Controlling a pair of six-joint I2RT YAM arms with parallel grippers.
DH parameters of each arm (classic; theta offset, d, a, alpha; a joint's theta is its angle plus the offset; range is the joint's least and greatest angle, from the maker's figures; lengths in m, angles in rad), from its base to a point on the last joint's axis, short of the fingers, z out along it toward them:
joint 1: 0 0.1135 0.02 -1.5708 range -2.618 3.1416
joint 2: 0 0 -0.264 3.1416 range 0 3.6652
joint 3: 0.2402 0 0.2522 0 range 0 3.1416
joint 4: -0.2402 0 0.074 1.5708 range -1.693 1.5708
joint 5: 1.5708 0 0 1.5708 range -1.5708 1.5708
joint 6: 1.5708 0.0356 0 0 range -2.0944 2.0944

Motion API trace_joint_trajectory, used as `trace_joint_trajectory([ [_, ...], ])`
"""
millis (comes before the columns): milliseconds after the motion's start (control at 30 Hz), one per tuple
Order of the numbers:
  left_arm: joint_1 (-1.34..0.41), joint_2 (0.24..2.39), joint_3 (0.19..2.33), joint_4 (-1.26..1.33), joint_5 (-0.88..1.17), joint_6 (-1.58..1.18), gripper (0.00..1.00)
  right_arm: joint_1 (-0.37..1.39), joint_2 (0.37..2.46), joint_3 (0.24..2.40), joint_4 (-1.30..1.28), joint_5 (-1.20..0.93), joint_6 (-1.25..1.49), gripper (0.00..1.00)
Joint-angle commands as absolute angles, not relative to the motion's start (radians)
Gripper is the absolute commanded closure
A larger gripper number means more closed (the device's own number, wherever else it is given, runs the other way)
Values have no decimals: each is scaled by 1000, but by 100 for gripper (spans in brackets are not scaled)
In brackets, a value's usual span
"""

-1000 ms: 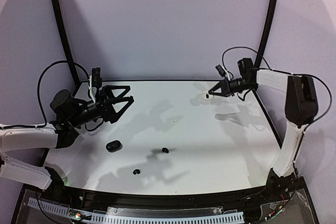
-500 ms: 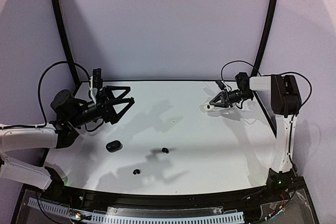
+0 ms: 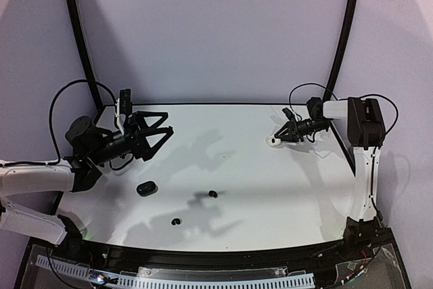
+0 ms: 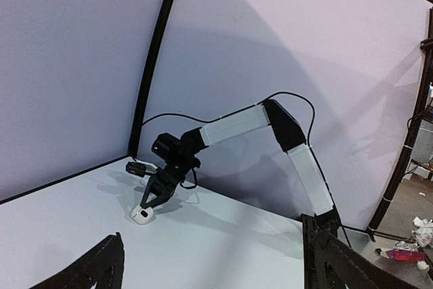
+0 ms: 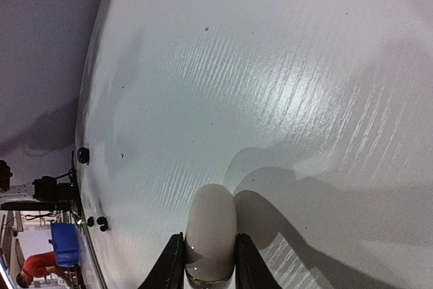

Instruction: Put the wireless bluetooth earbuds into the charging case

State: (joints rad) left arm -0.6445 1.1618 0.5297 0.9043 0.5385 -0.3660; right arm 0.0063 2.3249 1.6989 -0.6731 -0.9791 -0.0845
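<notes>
The right gripper (image 3: 277, 139) reaches low over the worktop (image 3: 284, 194). Its fingers (image 5: 174, 265) are clamped against both sides of the white charging case (image 5: 211, 225). That case sits far right of and behind the black charging case (image 3: 145, 188), close to the worktop's right rear edge. One black earbud (image 3: 212, 194) lies right of the black charging case. Another (image 3: 176, 221) lies right of it too, nearer the front edge, with bare surface spread between them. The left gripper (image 3: 157, 135) hovers just behind the black charging case, fingers spread wide.
</notes>
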Motion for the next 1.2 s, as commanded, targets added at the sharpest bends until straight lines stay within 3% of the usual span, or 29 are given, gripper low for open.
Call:
trace_joint_trajectory([
  [0,-646,1149,511,888,548,-357,1,9,2361,1777,-729,-873,-75,73],
  [367,-646,1150,514,892,553,-354,1,9,2362,1812,-791,-774,-82,60],
  [633,-645,1144,519,776,472,-242,1,9,2290,1831,-789,-681,-73,39],
  [667,-644,1143,523,715,444,-218,1,10,2282,1833,-786,-671,-72,31],
  [700,-643,1144,535,644,413,-163,1,10,2261,1836,-781,-654,-69,6],
  [733,-641,1145,543,608,401,-98,1,9,2244,1835,-776,-641,-65,2],
  [1000,-637,1198,680,6,277,511,1,52,2078,1825,-740,-473,-37,1],
  [1033,-631,1223,706,-122,251,708,1,82,2037,1822,-731,-417,-27,1],
  [1167,-593,1330,788,-449,180,932,5,186,1937,1795,-680,-330,-13,1],
])
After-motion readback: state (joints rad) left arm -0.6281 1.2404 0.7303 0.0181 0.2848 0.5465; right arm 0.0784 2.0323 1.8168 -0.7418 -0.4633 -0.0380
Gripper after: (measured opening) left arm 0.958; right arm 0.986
